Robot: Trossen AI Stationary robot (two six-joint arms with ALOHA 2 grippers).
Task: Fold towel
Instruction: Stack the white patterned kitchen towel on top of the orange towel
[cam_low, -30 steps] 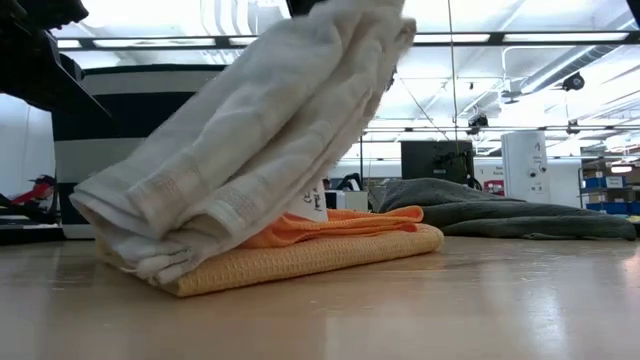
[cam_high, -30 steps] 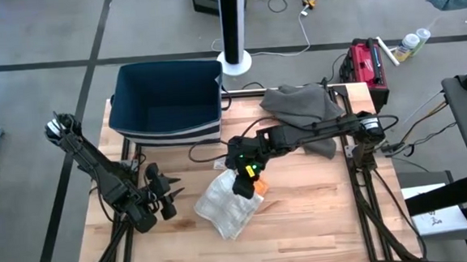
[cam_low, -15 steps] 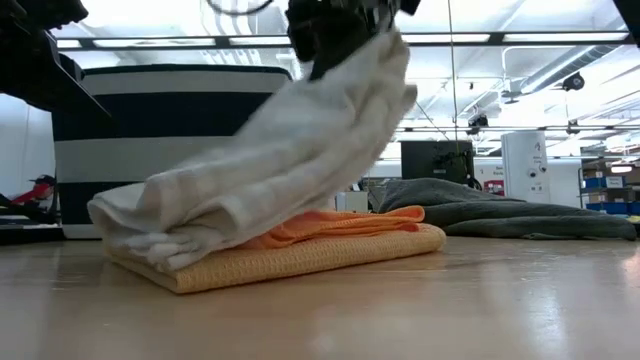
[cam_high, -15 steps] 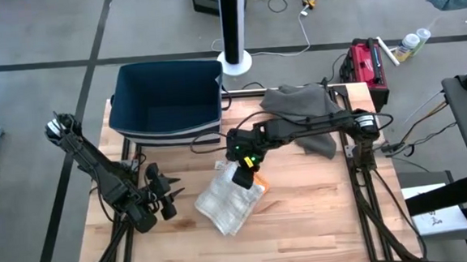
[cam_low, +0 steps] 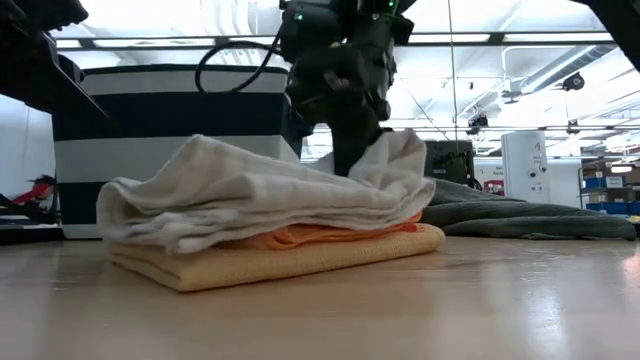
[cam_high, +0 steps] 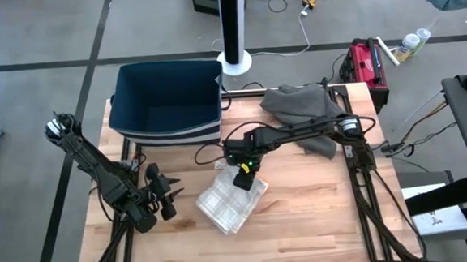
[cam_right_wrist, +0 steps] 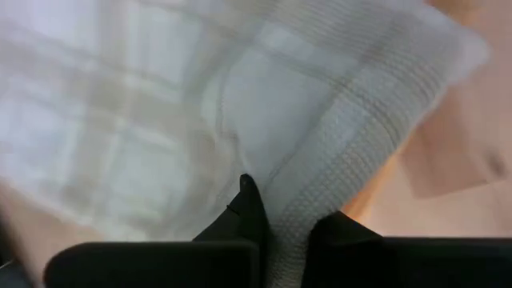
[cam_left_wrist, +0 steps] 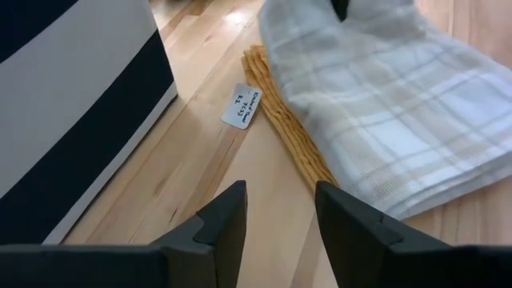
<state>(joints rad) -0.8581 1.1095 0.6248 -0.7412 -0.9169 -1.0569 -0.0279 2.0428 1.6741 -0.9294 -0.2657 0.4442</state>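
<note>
Seen from above, a pale wooden table stands on a grey floor crossed by dark lines. The white plaid towel lies folded near the table's middle, in front of the dark blue bin at the table's back edge. The right gripper rests on the towel's corner nearest the bin, its arm reaching across from beside a heap of grey cloth. The left gripper waits to the left of the towel, well apart from it. A white pole base and a red case sit beyond the table.

At table height, the towel drapes over an orange cloth and a yellow cloth stacked beneath it. The right gripper pinches the towel's raised edge. Behind are ceiling lights, shelving and the striped bin.

From the left wrist, the fingers stand parted and bare, facing the towel; a paper tag lies between the bin and the yellow cloth.

From the right wrist, the dark fingers are clenched on a fold of the towel.
</note>
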